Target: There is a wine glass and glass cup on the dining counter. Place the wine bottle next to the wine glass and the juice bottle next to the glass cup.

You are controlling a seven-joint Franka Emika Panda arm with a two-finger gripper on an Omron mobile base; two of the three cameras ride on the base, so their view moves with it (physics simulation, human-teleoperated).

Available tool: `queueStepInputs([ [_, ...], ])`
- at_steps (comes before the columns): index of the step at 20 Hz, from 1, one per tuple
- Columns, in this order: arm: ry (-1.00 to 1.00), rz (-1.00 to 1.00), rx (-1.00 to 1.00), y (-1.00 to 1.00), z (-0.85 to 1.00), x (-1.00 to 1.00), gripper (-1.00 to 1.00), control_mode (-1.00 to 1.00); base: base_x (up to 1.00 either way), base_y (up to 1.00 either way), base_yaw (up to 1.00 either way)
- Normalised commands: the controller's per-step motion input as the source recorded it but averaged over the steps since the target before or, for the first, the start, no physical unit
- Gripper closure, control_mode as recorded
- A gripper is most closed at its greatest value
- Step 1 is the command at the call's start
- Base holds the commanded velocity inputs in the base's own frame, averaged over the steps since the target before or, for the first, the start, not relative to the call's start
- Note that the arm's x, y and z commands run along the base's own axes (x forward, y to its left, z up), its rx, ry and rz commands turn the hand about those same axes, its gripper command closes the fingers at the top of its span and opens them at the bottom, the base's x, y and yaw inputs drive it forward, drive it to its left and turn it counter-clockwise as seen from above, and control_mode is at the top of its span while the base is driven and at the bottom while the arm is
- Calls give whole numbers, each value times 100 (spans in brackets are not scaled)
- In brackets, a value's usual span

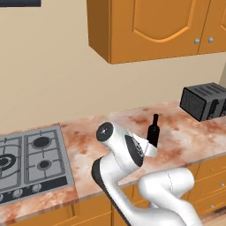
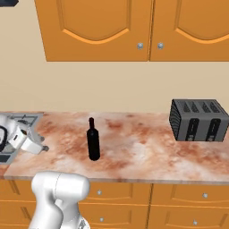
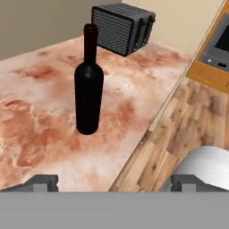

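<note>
So the wine bottle (image 3: 89, 80) stands upright on the marbled counter (image 3: 40, 116) ahead of my gripper (image 3: 114, 182), jaws spread wide and empty, no readable label anywhere.

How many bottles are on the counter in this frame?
1. The wine bottle stands upright on the marbled counter, between the stove and the toaster, clear of the gripper. The arm hides some counter in the left base view.

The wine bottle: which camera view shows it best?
The hand view: the wine bottle stands upright, large and whole, on the counter. The right base view shows it whole but small; in the left base view the arm covers its lower part.
</note>
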Motion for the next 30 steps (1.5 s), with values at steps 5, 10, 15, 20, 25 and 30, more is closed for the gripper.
queueStepInputs([
  [5,-21,-24,-19,-8,0,1,-100,-100,0,0,0],
  [10,-12,-5,-1,-11,0,6,-100,-100,0,0,0],
  [15,-8,0,0,-16,0,13,-100,-100,0,0,0],
  [20,-5,0,0,-21,0,17,-100,-100,0,0,0],
  [25,0,0,0,-21,0,33,-100,-100,0,0,0],
  [30,0,0,3,-23,2,29,-100,-100,0,0,0],
])
